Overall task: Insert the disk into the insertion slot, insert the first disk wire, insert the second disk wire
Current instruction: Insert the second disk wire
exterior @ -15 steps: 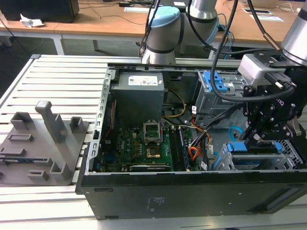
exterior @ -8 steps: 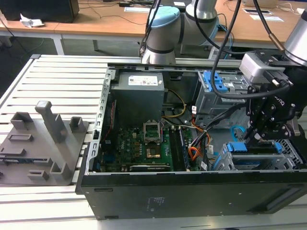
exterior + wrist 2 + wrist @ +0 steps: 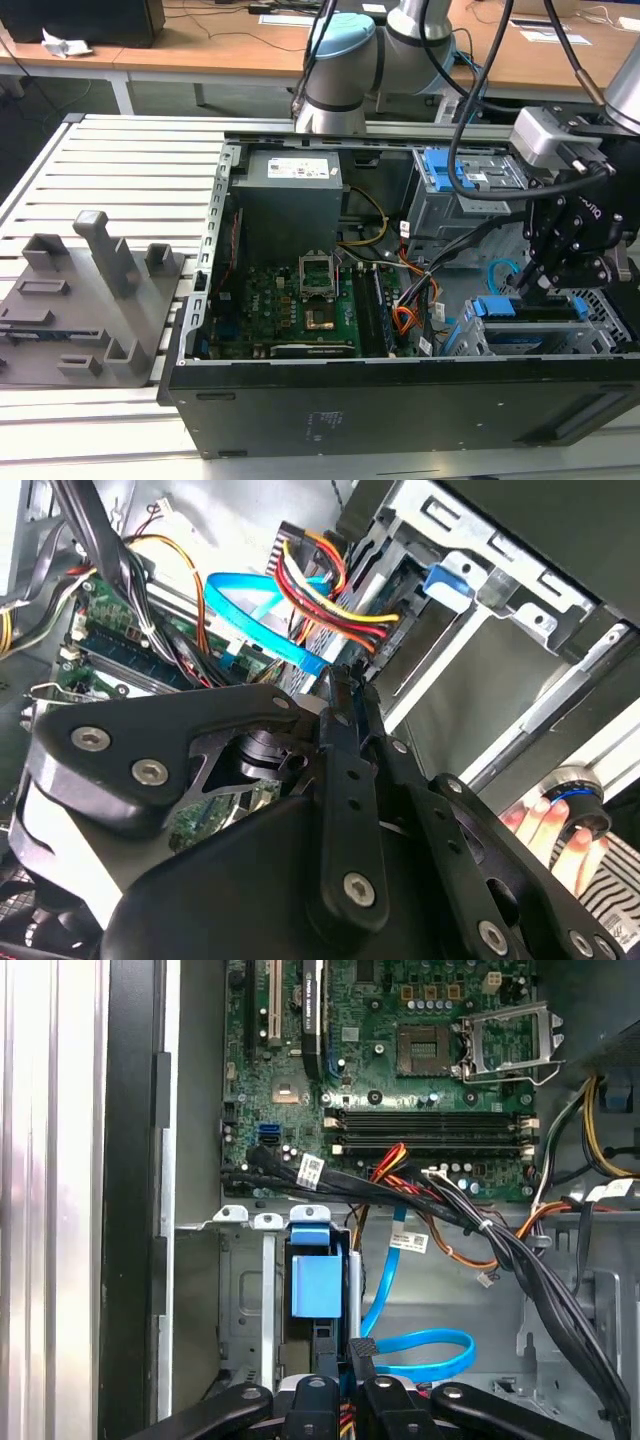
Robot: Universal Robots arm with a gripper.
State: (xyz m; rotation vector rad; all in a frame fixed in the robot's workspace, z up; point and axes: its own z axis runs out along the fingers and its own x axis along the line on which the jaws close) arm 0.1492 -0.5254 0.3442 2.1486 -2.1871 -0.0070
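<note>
The claw (image 3: 345, 1360), seemingly closed on a dark plug, sits just beside the seated disk (image 3: 312, 1285).

Slatted metal table (image 3: 120, 160) carries open computer case (image 3: 400, 395) and grey fixture block (image 3: 85, 300)

- Robotics lab or test workshop.
- Opened computer case (image 3: 400, 400) lies on a slatted aluminium bench (image 3: 120, 160).
- Grey fixture block (image 3: 90, 300) near the bench's edge.
- Wooden desks (image 3: 200, 40) with cables behind.
</note>
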